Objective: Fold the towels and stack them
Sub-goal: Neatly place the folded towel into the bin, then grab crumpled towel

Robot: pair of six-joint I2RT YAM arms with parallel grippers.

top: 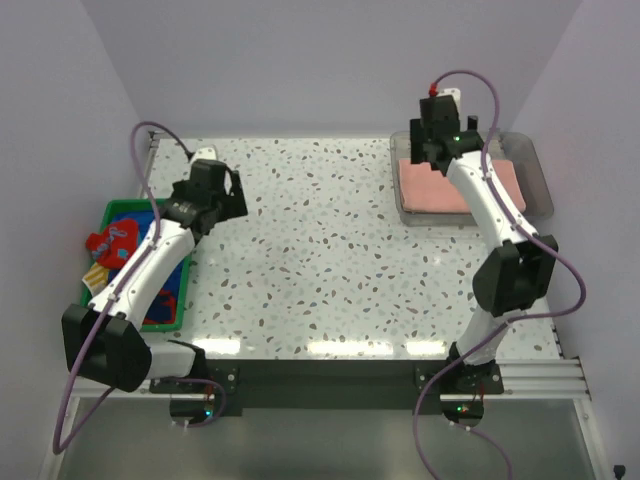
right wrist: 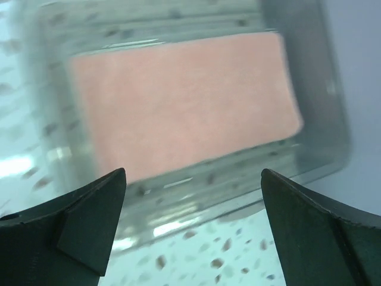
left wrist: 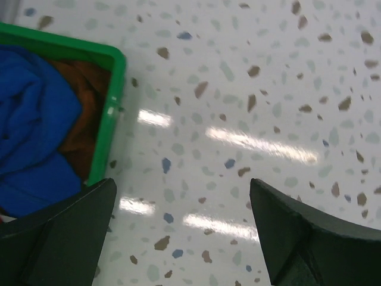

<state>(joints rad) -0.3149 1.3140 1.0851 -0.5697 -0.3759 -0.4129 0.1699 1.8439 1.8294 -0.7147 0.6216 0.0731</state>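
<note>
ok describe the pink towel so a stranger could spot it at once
On the speckled table, look to the far right corner for the clear plastic tray. The salmon pink towel lies flat and folded inside it, alone; the other towels are bunched in the green basket at left.

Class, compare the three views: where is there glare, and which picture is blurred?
Top external: sharp, with bright reflections streaking the table near its front edge. Left wrist: fairly sharp, white glare patches on the table beside the green basket. Right wrist: blurred throughout, softening the pink towel and the clear tray.
</note>
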